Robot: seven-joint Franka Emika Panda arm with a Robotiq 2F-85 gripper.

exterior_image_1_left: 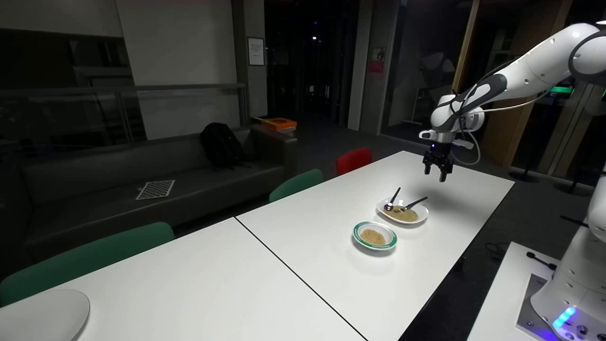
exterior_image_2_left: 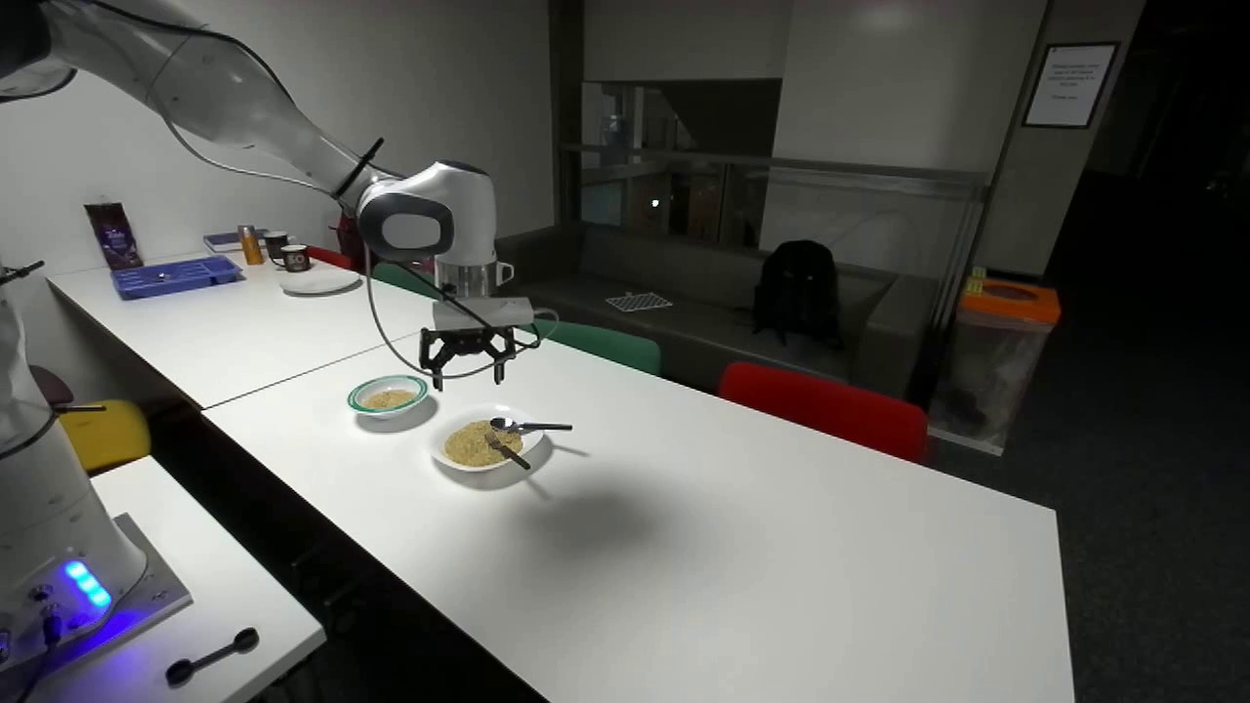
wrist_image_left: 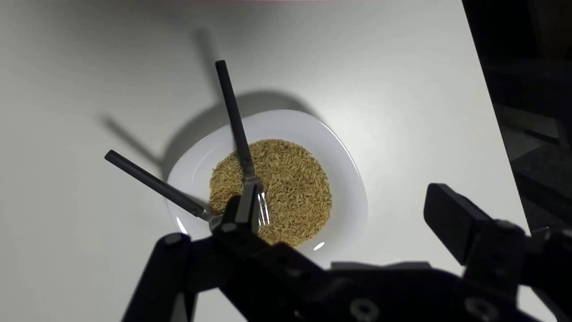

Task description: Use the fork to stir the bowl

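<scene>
The fork has a dark handle and metal tines. It lies in the white dish, tines on the grain, handle over the rim. The fork and dish show in every view. The green-rimmed bowl holds tan grain beside the dish. It is out of the wrist view. My gripper is open and empty, raised above the table and touching nothing. In the wrist view, one finger of the gripper covers part of the fork's head.
A dark-handled spoon lies in the dish next to the fork. A white plate, blue tray and mugs stand at the table's far end. Green and red chairs line the table's long edge.
</scene>
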